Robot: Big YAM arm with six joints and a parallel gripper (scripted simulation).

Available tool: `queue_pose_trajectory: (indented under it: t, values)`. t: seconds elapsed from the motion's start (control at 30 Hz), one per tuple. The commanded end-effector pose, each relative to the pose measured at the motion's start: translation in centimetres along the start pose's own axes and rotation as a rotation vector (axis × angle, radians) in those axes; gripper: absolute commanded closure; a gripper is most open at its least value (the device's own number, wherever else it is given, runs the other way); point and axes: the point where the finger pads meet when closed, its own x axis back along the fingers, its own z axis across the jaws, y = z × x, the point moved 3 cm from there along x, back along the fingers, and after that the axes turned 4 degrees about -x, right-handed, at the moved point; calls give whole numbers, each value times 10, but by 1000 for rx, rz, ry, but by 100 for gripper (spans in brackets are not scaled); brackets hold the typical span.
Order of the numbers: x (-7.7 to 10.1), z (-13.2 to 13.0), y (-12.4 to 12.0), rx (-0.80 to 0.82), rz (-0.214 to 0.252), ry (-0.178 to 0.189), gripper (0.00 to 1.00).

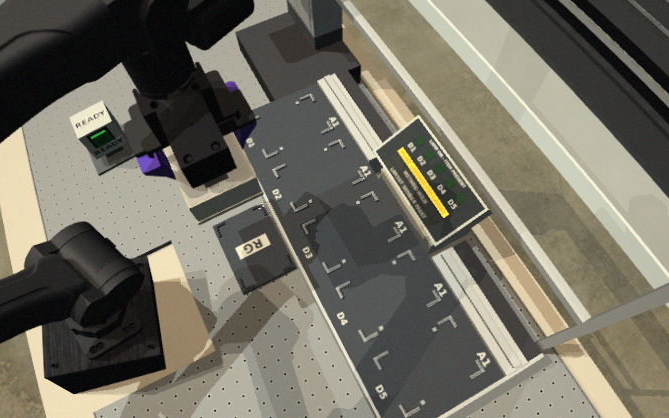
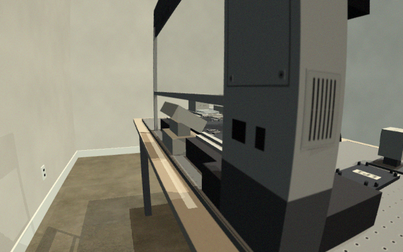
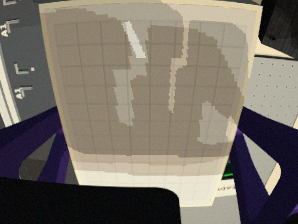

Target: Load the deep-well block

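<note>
My gripper (image 1: 192, 127) is shut on a deep-well block (image 1: 221, 191), with its purple fingers on the block's two sides. The block has a pale beige sealed top with a faint well grid and fills the wrist view (image 3: 149, 96). It hangs above the table just left of the deck (image 1: 368, 249), beside the D1 and D2 marks and near the RG nest (image 1: 253, 246). I cannot read its ID label. Position D3 (image 1: 352, 233) is empty, with corner brackets and an engraved A1 at its far corner. The arm hides most of the block in the top view.
The READY key (image 1: 99, 136) stands left of the gripper. A status panel (image 1: 430, 179) with a yellow bar sits behind the deck. The arm base (image 1: 103, 332) is at the front left. D1, D2, D4 and D5 are empty. A tall grey housing (image 2: 278, 125) blocks the exterior view.
</note>
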Motion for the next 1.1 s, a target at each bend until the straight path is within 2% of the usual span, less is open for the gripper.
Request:
queue_pose_trajectory:
  t: [0.0, 0.1, 0.13, 0.17, 0.63, 0.67, 0.7, 1.07]
  values:
    - [15, 8, -3, -11, 20, 38, 100]
    - [15, 8, -3, -11, 20, 38, 100]
    - [19, 10, -5, -15, 31, 54, 100]
    - [15, 8, -3, -11, 20, 38, 100]
    - [15, 8, -3, -11, 20, 38, 100]
    - [20, 12, -6, -15, 32, 56, 100]
    - [15, 8, -3, -11, 20, 38, 100]
    - [15, 8, -3, -11, 20, 38, 100]
